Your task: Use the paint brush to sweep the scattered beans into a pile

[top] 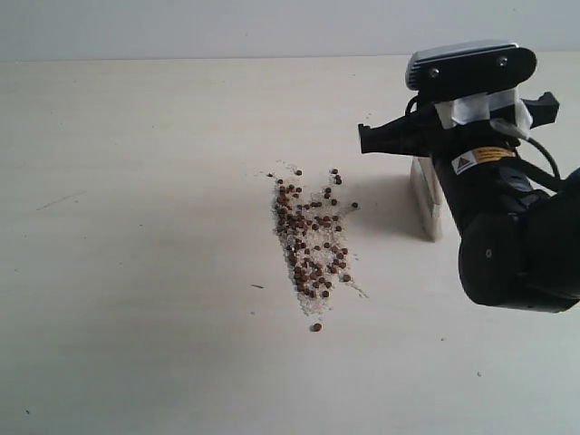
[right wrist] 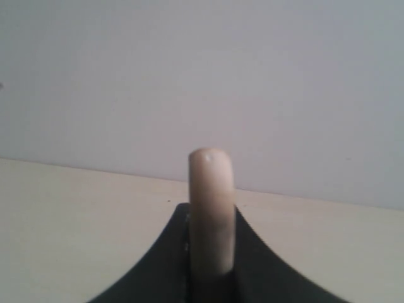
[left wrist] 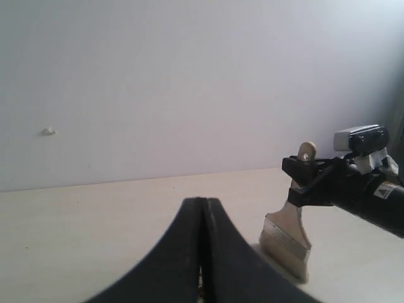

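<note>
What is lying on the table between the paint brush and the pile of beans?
In the exterior view, bare table separates the paint brush from the beans, save one stray bean.

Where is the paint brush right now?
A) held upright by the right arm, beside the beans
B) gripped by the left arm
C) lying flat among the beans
A: the right arm's fingers clamp the handle of the paint brush, which stands bristles-down to the right of the beans in the exterior view, apart from them.
</note>
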